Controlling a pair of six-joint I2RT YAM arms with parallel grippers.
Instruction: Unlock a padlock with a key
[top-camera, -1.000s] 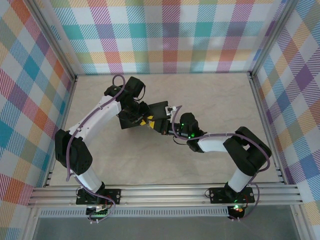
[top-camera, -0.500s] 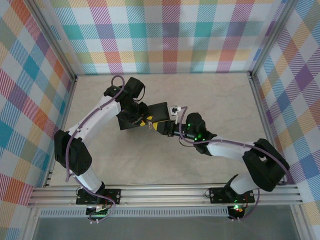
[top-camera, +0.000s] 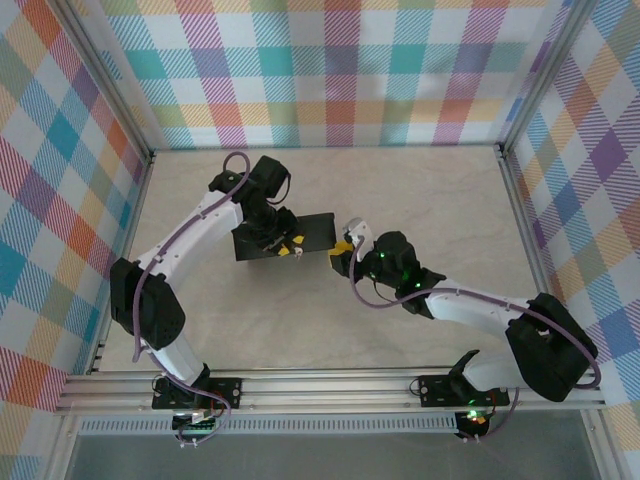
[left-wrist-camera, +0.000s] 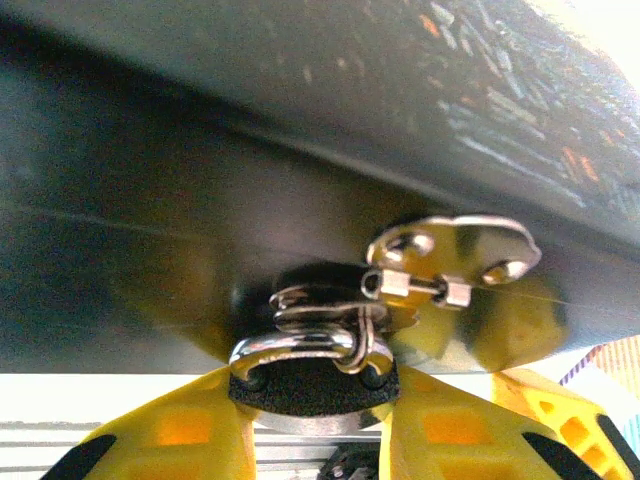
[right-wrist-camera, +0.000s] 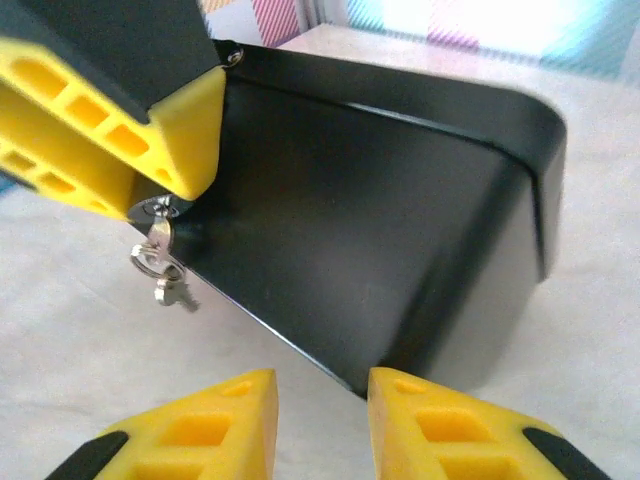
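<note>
Yellow plastic left gripper (left-wrist-camera: 315, 408) pinches the small matte-black padlock (left-wrist-camera: 305, 386), silvery key (right-wrist-camera: 158, 234) dangling below its fingers; right gripper (right-wrist-camera: 322, 395) slightly parted, empty.

You've got a black box (top-camera: 318, 230) held up above the middle of the pale marbled tabletop (top-camera: 430, 190). Its glossy side wall (right-wrist-camera: 380, 230) curves round at the corner. Up close, you see the black lid (left-wrist-camera: 520, 120), reflecting the plaid cloth, above a shiny metal hasp (left-wrist-camera: 455, 250). Plaid walls (top-camera: 340, 70) ring the table, and an aluminium rail (top-camera: 330, 385) runs along the near edge.
</note>
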